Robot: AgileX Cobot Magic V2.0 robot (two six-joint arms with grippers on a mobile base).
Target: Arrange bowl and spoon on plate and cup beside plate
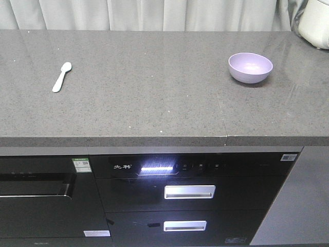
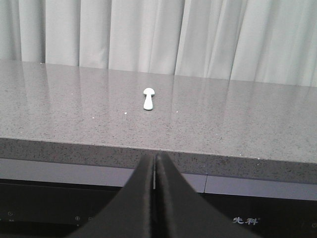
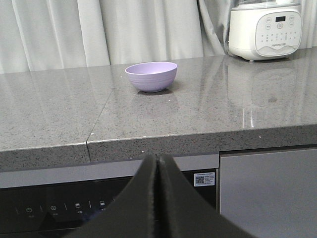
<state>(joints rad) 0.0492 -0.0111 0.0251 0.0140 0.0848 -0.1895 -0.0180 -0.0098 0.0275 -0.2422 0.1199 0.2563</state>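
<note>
Far right, bowl (image 1: 250, 67) upright; left gripper (image 2: 154, 158) and right gripper (image 3: 157, 161) both clenched empty, so I open right first, then straddle rim.

Grey speckled stone surface (image 1: 154, 113) before pale pleated curtains (image 1: 154, 13). A white kitchen appliance (image 3: 265, 27) stands at its back right corner. Black drawers (image 1: 190, 206) with silver handles (image 1: 189, 192) below.

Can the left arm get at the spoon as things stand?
Probably yes: the spoon lies exposed on the countertop, straight ahead of the shut left hand; only bare surface between.
</note>
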